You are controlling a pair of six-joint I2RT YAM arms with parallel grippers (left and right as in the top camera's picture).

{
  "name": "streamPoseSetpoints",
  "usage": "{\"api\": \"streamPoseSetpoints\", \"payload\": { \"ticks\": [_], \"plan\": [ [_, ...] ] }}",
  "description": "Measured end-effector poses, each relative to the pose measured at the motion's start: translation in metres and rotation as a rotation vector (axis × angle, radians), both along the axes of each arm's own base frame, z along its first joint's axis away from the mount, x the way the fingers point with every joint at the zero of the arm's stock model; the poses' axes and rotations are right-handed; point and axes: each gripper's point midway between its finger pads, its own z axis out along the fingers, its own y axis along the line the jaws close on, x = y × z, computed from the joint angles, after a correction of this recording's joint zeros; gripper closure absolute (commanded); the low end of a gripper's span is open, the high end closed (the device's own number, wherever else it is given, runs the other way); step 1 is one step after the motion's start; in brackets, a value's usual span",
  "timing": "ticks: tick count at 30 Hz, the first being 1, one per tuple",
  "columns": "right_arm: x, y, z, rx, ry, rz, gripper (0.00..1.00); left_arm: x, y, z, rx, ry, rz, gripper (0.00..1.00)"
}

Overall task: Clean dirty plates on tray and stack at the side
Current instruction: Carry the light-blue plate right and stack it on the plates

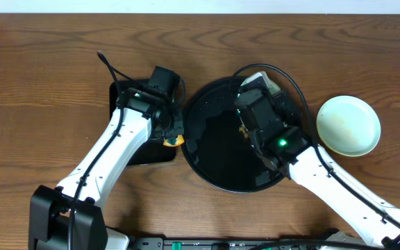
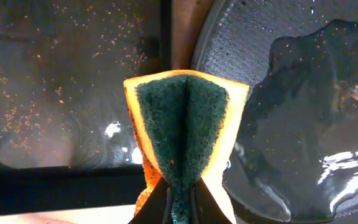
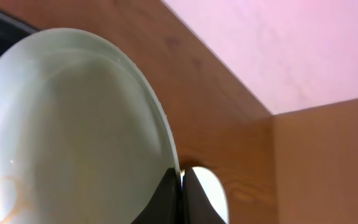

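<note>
Overhead, the round black tray (image 1: 210, 167) sits mid-table, and no plate shows on its wet floor. The left gripper (image 1: 171, 134) hangs at the tray's left rim, over the edge of a rectangular tray (image 1: 155, 154), with a yellow sponge (image 1: 175, 141) in it. The right arm reaches over the round tray, and whatever it carries is hidden beneath it. A pale side plate (image 1: 348, 125) lies on the table (image 1: 47, 62) just right of the tray.

From the left wrist, the jaws are closed on the sponge, which is folded so its green scouring face looks outward, above the gap between the two trays.

From the right wrist, the right gripper (image 3: 182, 186) pinches the rim of a mint plate (image 3: 73, 124) held on edge. A faint brown smear shows near its lower left.

This looks like the stacking step for that plate. The next move calls for carrying the plate right, to the other plate on the table. It needs gentle handling, since a pinch on a thin rim could let the plate twist.
</note>
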Motion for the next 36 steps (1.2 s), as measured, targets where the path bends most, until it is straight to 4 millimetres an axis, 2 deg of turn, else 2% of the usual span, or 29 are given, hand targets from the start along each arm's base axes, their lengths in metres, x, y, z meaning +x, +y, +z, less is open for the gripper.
{"api": "streamPoseSetpoints", "payload": {
  "ticks": [14,18,21,29,36],
  "plan": [
    [0.0,-0.008,0.011,-0.047,-0.048,-0.047,0.99,0.0,0.0,0.0,0.0,0.0,0.0,0.92],
    [-0.001,-0.01,0.009,-0.018,-0.053,-0.069,0.99,0.0,0.0,0.0,0.0,0.001,0.0,0.92],
    [-0.002,-0.016,0.001,0.032,-0.029,-0.096,0.99,-0.001,0.0,0.0,0.002,0.004,0.0,0.92],
    [0.003,-0.073,-0.024,0.25,0.032,-0.295,0.99,-0.002,0.001,-0.001,0.004,0.01,0.0,0.92],
    [-0.004,-0.149,-0.018,0.472,0.002,-0.506,0.99,-0.002,0.001,-0.001,0.004,0.01,0.0,0.92]
  ]
}}
